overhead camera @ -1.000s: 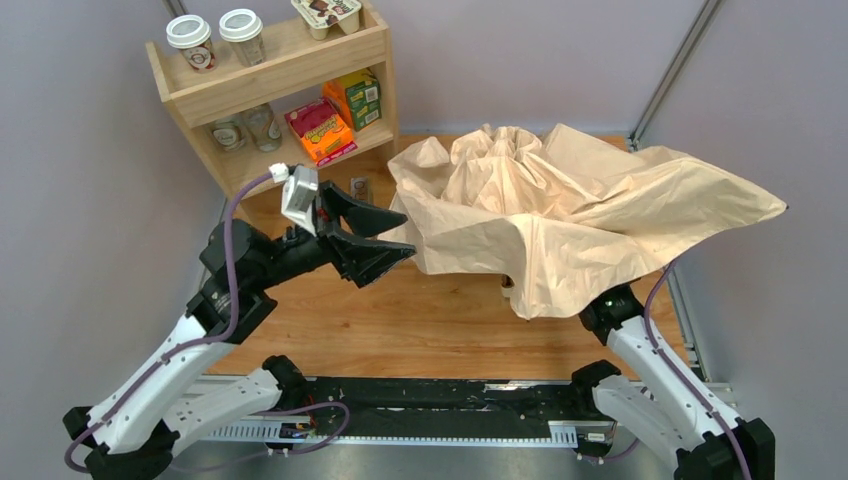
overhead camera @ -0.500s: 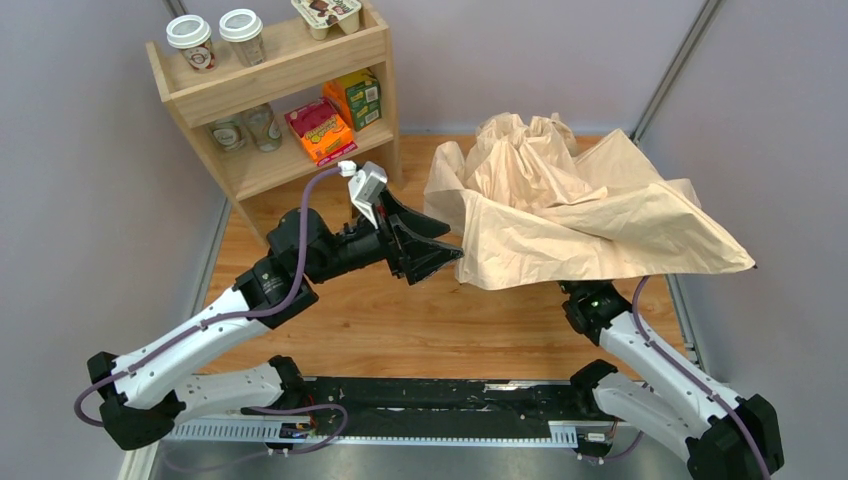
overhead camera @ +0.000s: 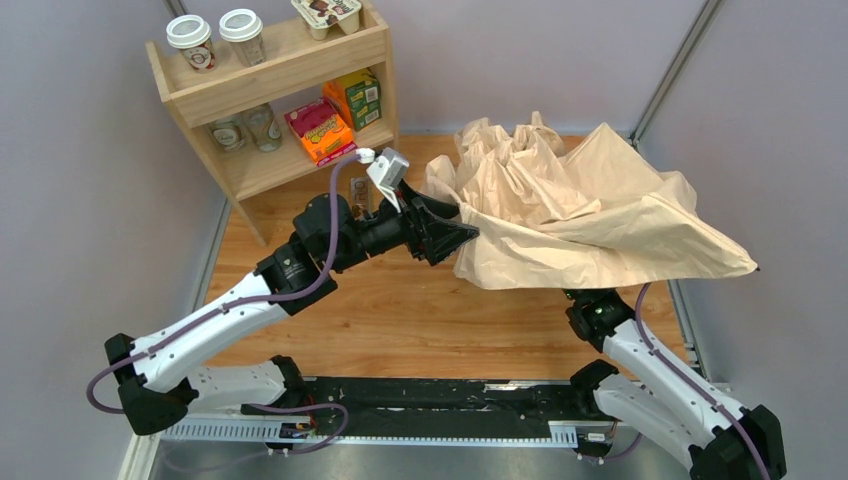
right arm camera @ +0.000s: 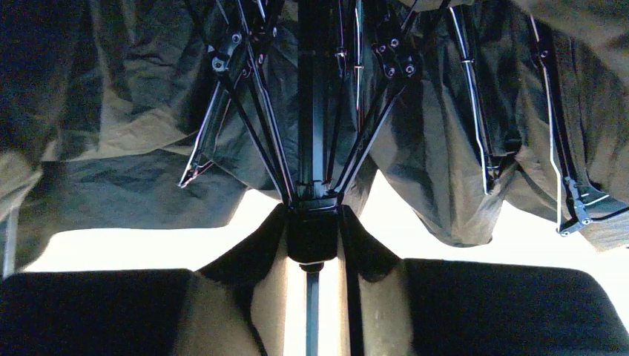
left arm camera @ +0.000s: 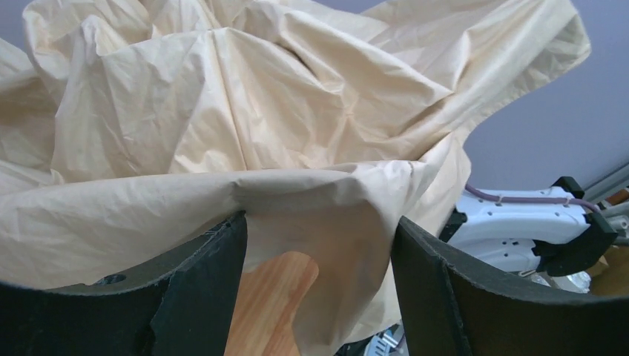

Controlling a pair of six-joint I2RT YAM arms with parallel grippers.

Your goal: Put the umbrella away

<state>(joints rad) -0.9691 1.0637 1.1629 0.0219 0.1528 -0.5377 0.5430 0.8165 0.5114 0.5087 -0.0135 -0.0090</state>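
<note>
Umbrella (overhead camera: 590,215) only part-collapsed: canopy crumpled and loose, held up over the table's (overhead camera: 400,320) right side. Right gripper (right arm camera: 313,245) clamps its shaft under the canopy. Left gripper (overhead camera: 455,232) is spread wide around the canopy's left edge, not pinching. Gathering, folding and stowing are not yet done.

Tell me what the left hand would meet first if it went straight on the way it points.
The umbrella: the left hand points straight at its beige canopy, and a fold of fabric hangs between its open fingers. Whether it touches yet, I cannot tell.
</note>
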